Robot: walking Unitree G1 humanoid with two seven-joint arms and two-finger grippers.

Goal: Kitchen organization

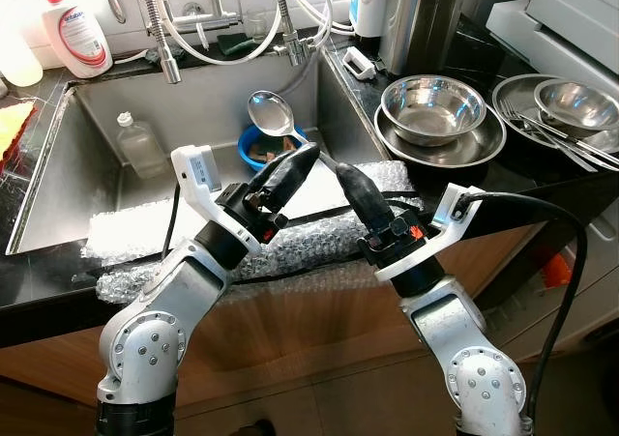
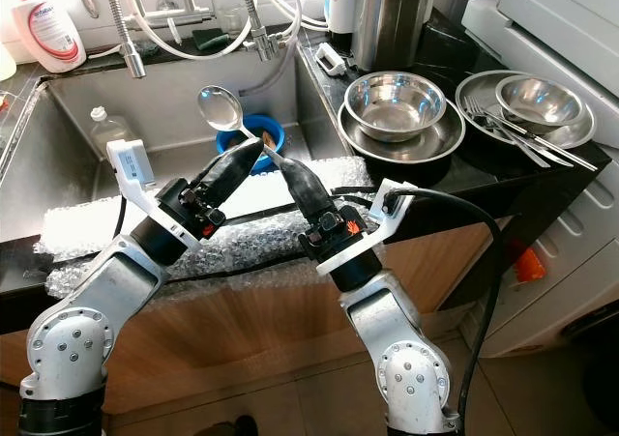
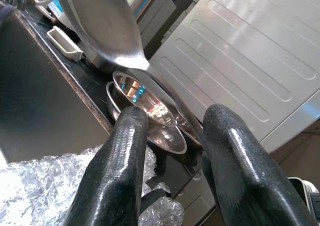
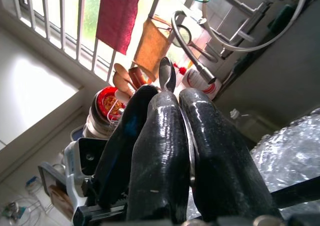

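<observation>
Steel ladle clamped in right gripper, left gripper fingers apart alongside

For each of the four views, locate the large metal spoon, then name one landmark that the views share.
Left eye view: spoon above the sink, centre.
Right eye view: spoon left of centre.
Left wrist view: bowl of the spoon at top.
Right wrist view: spoon tip beyond the fingers.
Shared landmark: bubble wrap.
</observation>
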